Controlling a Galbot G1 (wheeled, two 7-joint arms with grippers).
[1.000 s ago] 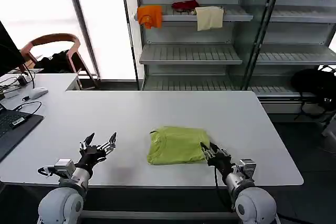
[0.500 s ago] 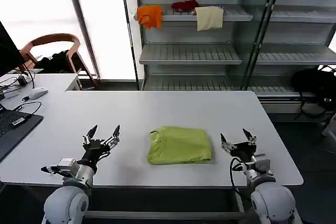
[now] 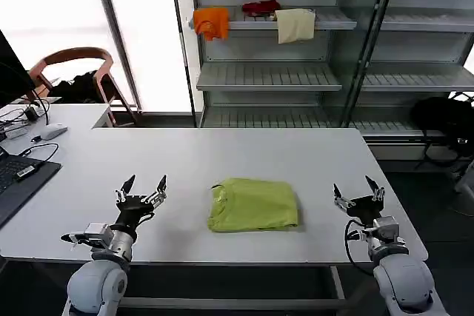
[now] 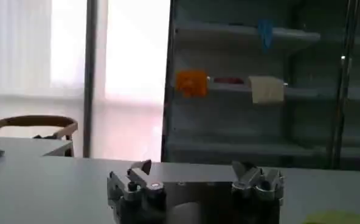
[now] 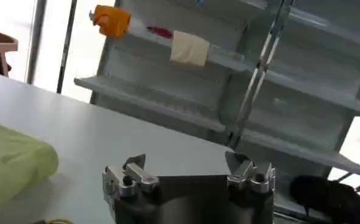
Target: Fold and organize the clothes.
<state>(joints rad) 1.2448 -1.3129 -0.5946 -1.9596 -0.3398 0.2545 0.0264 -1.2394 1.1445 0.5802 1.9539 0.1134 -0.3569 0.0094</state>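
Note:
The lime yellow-green T-shirt (image 3: 253,204) lies folded into a neat rectangle on the white table (image 3: 222,160), near the front edge. A strip of the same T-shirt (image 5: 13,167) shows in the right wrist view, and a sliver of the T-shirt (image 4: 341,217) in the left wrist view. My left gripper (image 3: 141,192) hovers open to the shirt's left, clear of it. My right gripper (image 3: 358,195) stands open to the shirt's right, also apart from the fabric. Both hold nothing, seen also as the left gripper (image 4: 192,170) and right gripper (image 5: 186,164).
A laptop (image 3: 18,175), cables and a mouse (image 3: 52,131) lie at the table's left end, with a chair (image 3: 78,72) behind. Metal shelving (image 3: 296,72) stands beyond the table, carrying an orange cloth (image 3: 211,22), a red item and a cream cloth (image 3: 295,25).
My right gripper has let go of the shirt's right edge, drawn away to the right and opened. The left gripper shifted slightly. The shirt stays folded in place.

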